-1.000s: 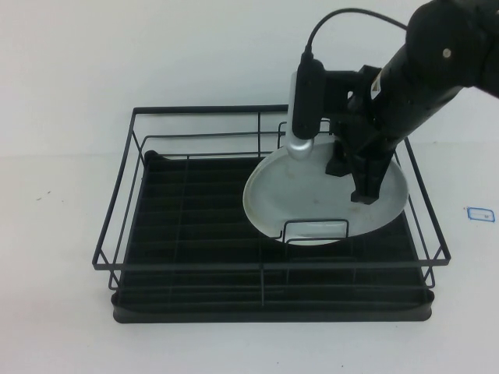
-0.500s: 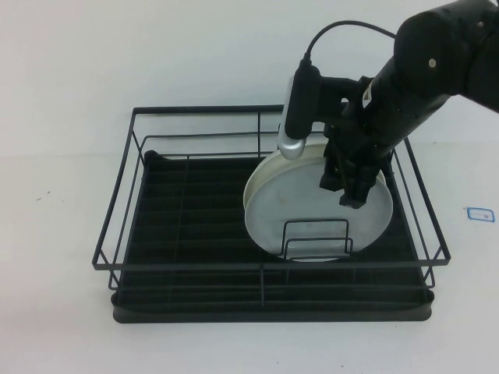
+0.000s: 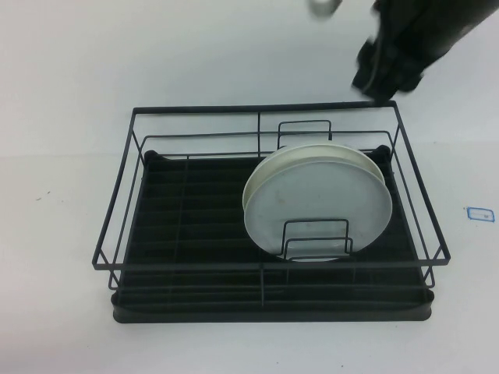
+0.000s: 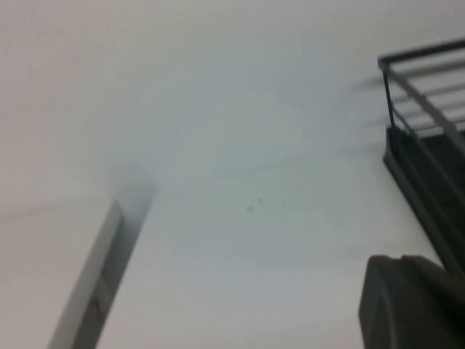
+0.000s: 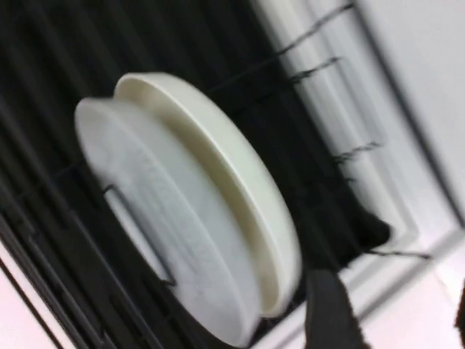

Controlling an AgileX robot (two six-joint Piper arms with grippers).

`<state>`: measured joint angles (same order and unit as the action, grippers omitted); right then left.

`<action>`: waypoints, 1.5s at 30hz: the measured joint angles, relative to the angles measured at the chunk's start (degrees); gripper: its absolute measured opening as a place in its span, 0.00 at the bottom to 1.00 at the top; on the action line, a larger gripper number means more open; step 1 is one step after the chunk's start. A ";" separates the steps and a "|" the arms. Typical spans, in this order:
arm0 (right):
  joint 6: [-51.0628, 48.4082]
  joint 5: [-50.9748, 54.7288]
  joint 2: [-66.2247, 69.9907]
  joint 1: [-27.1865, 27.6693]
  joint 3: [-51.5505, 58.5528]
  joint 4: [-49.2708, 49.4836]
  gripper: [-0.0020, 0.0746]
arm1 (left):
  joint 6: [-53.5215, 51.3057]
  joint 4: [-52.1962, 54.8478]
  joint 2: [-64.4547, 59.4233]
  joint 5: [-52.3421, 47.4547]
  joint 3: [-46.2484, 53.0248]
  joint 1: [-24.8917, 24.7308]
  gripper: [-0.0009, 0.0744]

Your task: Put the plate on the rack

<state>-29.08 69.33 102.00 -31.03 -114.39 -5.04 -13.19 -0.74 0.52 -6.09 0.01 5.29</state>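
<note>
Black right gripper (image 3: pixel 382 72): lifted above and behind the rack's far right corner, well apart from the plate, holding nothing; only part of it is in frame, its jaws part open.
Left gripper (image 4: pixel 403 302): off to the side of the rack over bare table, only a dark edge of it in its own wrist view; its jaws are shut on nothing, and it seems to be parked.
Plate (image 3: pixel 320 204): pale grey-white, standing on edge in the right half of the rack, leaning back, its lower edge behind a small wire loop (image 3: pixel 316 238).
Second plate (image 5: pixel 218 171): a warmer cream disc standing just behind the grey one, the two faces close together, likely touching.
Rack (image 3: pixel 195 113): black wire frame on a ribbed black tray base, level on the white table (image 3: pixel 62 93).
Step in hand: by the look of it, the retreat after release; placement seems done.
Doing it well: draw the right arm straight up and away, clear of the top rail, so nothing catches a bar and jolts the standing plates.
Risk: a knock to the rack could tip the grey plate forward off its loop.
</note>
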 joint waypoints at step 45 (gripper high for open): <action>25.93 -48.74 -56.19 30.40 69.40 -10.07 0.41 | -0.63 -2.34 0.00 -14.57 0.11 0.00 0.01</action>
<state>-3.15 20.58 45.81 -0.63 -45.00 -15.11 -13.81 -3.08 0.52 -20.66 0.12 5.29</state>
